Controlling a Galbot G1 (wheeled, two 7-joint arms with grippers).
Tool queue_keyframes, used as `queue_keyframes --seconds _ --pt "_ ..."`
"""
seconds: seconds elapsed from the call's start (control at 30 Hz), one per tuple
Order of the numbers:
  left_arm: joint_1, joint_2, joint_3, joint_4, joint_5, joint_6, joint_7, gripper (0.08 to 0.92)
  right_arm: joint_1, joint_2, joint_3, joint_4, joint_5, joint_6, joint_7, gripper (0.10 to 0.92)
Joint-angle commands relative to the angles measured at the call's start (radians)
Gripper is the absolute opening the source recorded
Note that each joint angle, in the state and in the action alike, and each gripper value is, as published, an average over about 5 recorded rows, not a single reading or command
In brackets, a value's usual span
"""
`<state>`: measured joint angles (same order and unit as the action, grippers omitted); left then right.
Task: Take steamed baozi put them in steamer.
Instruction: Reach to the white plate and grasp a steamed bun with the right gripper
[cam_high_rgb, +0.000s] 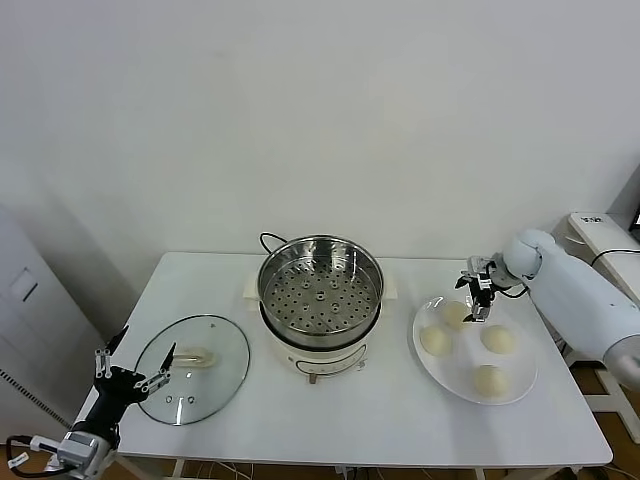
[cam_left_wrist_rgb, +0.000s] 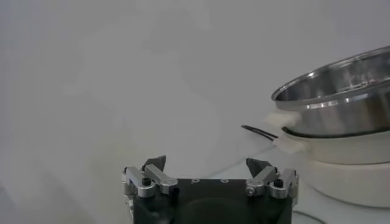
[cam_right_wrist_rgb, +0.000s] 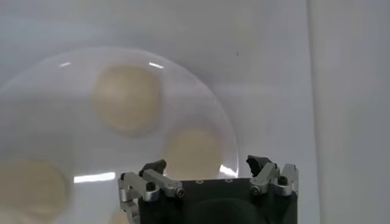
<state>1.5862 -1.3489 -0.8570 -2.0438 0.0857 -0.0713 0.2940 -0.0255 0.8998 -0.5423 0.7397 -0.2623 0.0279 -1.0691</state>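
On the table from my head camera, the steamer sits at centre, its steel basket bare down to the perforated floor, on a cream pot with a black cord trailing out at 11 o'clock. At its 3 o'clock lies a white plate carrying all four baozi, none yet in the steamer. At the steamer's 8 o'clock rests a glass lid.

My right gripper hangs over the plate's 12 o'clock edge, just above the farthest bun, fingers spread with nothing between them. My left gripper is parked at the lid's 9 o'clock edge, fingers also spread wide and empty.

My right wrist camera gives what the head view cannot: looking straight down past the right gripper, I see the plate with three baozi clearly in view and a sliver of a fourth at the picture's edge, but no steamer. My left wrist camera looks level across the table past the left gripper and shows the steamer side-on, its rim and cord, but nothing of its floor or the plate.
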Motion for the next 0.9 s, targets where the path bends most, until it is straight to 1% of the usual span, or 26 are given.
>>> queue_keyframes --seconds 0.03,0.17,0.3,0.5,0.63,0.77,0.9 --pt "0.005 0.002 -0.009 0.002 -0.001 -0.001 -0.001 0.823 0.013 0.062 -0.018 -0.092 -0.03 0.013 -0.002 0.823" --pt "0.009 0.003 -0.015 0.002 -0.001 -0.004 0.0 0.823 0.001 0.068 -0.015 -0.092 -0.039 0.003 -0.001 0.817" --pt "0.015 0.006 -0.024 0.001 -0.003 -0.008 0.001 0.823 -0.003 0.066 -0.016 -0.093 -0.049 -0.004 0.001 0.772" --pt "0.019 0.007 -0.028 -0.001 -0.004 -0.01 0.001 0.823 -0.002 0.059 -0.025 -0.084 -0.053 -0.009 0.005 0.667" --pt "0.019 0.007 -0.029 0.0 -0.004 -0.013 0.001 0.823 0.02 0.047 -0.047 -0.058 -0.037 -0.01 0.007 0.57" --pt "0.018 0.006 -0.032 0.002 -0.006 -0.016 0.001 0.823 0.087 0.017 -0.13 -0.006 0.032 -0.016 0.002 0.491" --pt "0.016 0.005 -0.038 0.002 -0.007 -0.015 0.002 0.823 0.235 -0.019 -0.306 0.093 0.186 -0.02 -0.014 0.463"
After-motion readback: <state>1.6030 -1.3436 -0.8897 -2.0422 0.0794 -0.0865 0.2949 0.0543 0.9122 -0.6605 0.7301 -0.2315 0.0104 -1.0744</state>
